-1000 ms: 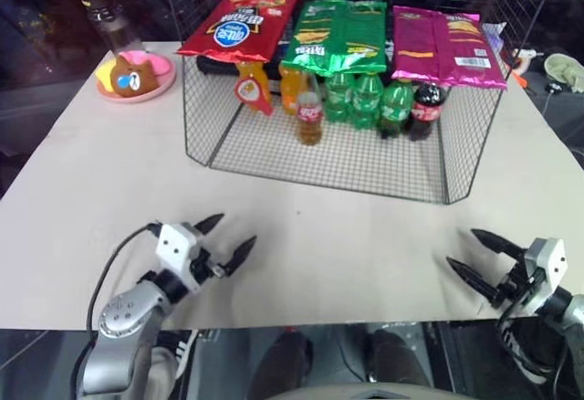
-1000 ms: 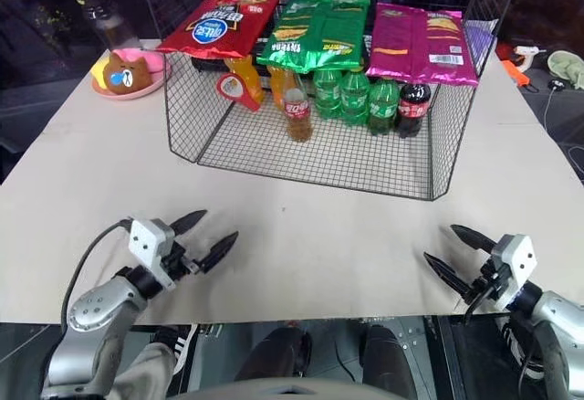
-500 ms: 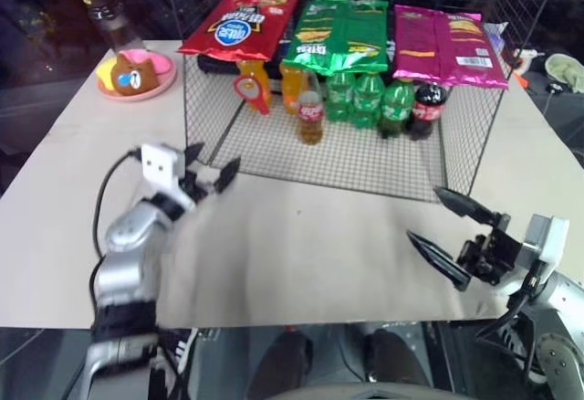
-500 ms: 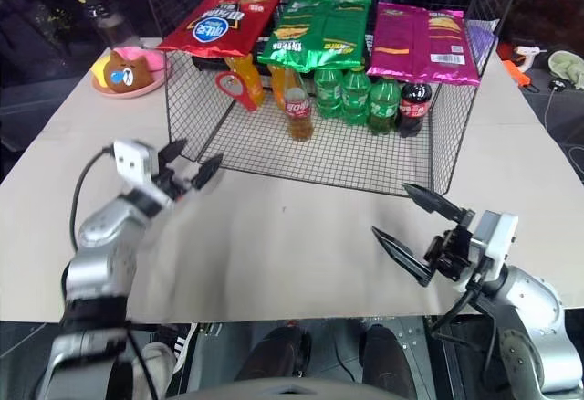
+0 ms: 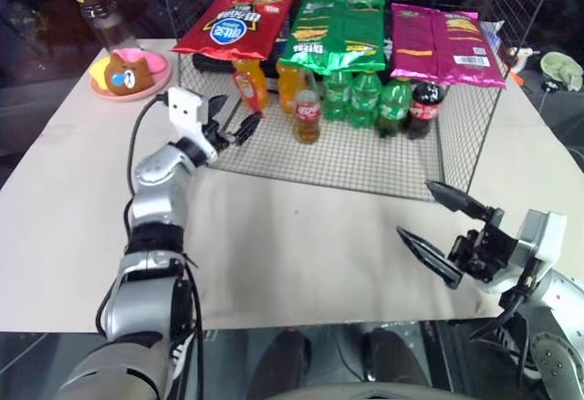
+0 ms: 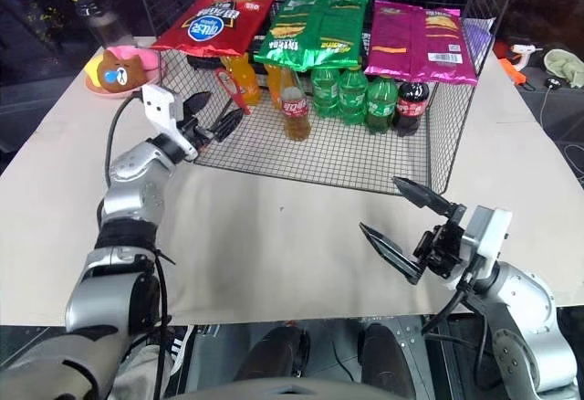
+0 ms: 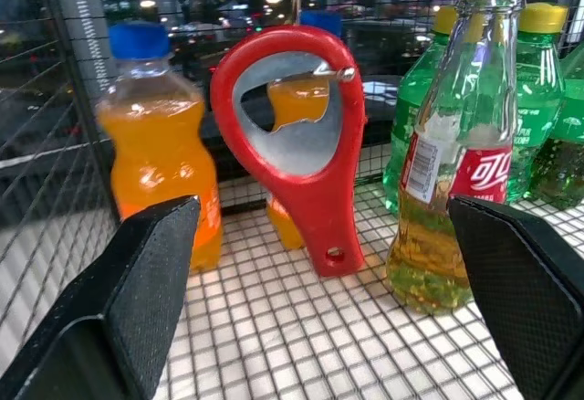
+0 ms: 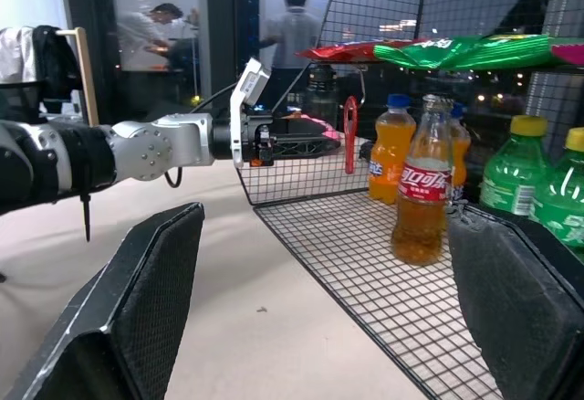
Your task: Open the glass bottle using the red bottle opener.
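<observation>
Left gripper (image 5: 233, 119) hung near the opener (image 7: 301, 149), jaws wide; right gripper (image 5: 444, 232) hovered over the table (image 5: 301, 236), jaws wide.

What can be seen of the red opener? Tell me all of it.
The red opener is a small flat tool, glossy like plastic, with a wide oval loop head lined in grey metal and a short tapering handle with a small hole near its end. It hangs from a metal hook, head up, above the wire shelf in front of an orange soda bottle, with the glass bottle beside it. The open left gripper is near it; nothing grips it.
</observation>
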Controlling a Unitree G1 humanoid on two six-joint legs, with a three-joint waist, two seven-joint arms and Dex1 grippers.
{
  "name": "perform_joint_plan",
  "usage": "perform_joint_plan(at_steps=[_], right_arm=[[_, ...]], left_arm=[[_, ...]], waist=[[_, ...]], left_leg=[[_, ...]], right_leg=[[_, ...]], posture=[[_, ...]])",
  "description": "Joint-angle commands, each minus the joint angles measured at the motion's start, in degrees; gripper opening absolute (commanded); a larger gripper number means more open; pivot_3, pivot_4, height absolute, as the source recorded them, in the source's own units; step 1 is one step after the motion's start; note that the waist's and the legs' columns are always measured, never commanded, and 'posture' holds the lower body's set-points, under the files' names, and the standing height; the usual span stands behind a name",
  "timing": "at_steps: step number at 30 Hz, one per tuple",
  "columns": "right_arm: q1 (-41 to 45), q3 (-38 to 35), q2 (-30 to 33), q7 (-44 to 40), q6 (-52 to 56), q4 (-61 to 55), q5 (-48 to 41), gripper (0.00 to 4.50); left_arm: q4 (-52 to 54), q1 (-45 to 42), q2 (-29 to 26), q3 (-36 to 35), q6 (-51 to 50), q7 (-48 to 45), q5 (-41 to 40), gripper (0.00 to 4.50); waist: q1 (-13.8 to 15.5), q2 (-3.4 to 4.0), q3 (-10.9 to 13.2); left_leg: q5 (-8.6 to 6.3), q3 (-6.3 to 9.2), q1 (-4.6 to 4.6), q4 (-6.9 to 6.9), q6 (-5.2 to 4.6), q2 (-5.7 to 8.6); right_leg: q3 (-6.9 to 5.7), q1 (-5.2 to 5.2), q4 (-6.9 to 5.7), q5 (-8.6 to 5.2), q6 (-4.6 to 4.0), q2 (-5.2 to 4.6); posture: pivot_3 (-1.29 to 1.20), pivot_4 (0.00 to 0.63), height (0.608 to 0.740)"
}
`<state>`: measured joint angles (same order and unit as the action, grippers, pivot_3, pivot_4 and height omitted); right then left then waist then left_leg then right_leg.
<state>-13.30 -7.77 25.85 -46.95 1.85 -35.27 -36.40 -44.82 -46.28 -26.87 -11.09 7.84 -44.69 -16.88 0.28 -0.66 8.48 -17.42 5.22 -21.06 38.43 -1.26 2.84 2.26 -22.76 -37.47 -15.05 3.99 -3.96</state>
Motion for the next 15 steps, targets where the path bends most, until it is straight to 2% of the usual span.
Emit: perform_joint_plan(at_steps=[1,15], right_arm=[[-0.51,-1.19,0.39,0.83,-0.73,-2.47,-0.22,4.25],[-1.14,-0.79,0.08,1.88,-1.42,-2.19,0.77,4.25]], left_arm=[[-5.05,-4.29,0.2,-0.12,3.81,-0.94,1.13,4.5],[-19.4,-14.01,1.71,-0.4,8.08,-1.37,3.44,4.5]], waist=[[-0.18,-0.06,0.04],[-1.08,-0.24,0.15]], left_leg=[[0.0,0.0,0.0,0.0,0.0,0.0],[0.0,0.0,-0.02,0.1,-0.01,0.05]], right_leg=[[0.0,0.0,-0.01,0.0,0.0,0.01],[-0.01,-0.01,-0.15,-0.01,0.02,0.01]], posture=[[0.0,0.15,0.74],[0.0,0.15,0.74]])
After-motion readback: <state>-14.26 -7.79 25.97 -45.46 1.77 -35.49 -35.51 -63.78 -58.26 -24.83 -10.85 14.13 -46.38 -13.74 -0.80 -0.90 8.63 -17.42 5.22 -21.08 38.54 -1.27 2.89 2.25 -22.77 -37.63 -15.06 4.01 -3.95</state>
